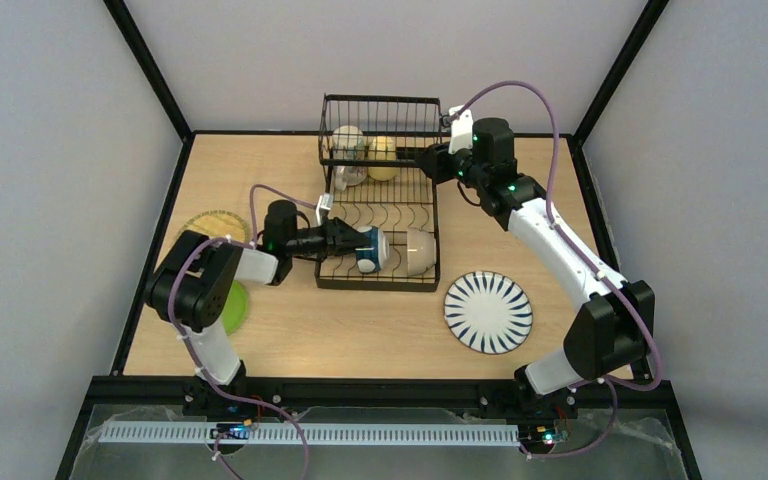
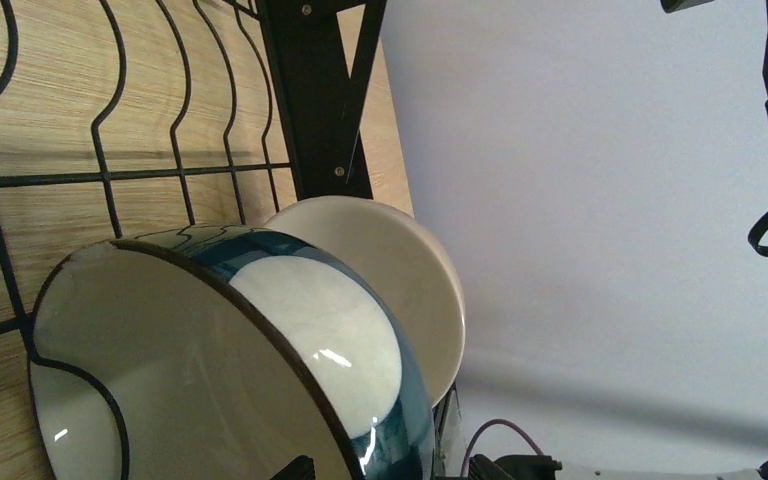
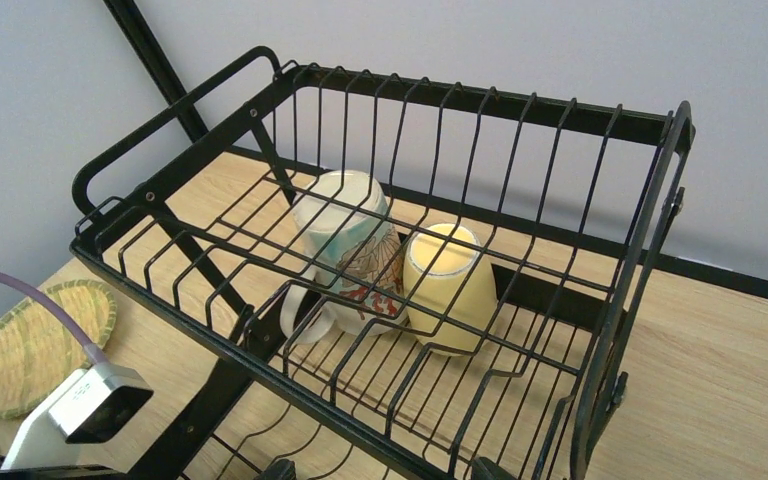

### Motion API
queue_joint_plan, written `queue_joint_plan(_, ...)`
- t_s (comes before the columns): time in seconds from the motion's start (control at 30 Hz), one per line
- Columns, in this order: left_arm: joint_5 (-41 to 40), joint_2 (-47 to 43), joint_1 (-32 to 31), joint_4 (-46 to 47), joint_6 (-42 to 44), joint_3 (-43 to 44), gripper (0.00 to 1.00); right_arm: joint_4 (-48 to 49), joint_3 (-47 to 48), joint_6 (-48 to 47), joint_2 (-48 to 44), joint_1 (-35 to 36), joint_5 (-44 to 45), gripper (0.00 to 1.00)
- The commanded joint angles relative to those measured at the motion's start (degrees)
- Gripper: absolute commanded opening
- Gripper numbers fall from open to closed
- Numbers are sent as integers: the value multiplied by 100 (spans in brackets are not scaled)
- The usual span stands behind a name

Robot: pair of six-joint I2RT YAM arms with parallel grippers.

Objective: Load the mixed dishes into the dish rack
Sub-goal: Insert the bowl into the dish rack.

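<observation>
l jaws by blue-white bowl [image 1: 368, 250] in rack [image 1: 380, 286], state unclear; r jaws spread.

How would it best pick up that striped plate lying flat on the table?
By the rim. The striped plate lies flat on the table, so only its edge offers a hold. Probably come down from above at its right side, clear of the rack, and pinch the edge between top and underside.
</observation>
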Motion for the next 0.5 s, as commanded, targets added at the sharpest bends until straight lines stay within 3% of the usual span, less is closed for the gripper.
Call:
queue_joint_plan(0.0, -75, -173, 40, -88, -25, 67, 85, 117, -28, 48, -157, -28, -90, 100)
queue_joint_plan(0.47, -165, -612, 233, -943, 495, -14, 86, 119, -7, 56, -208, -28, -154, 100)
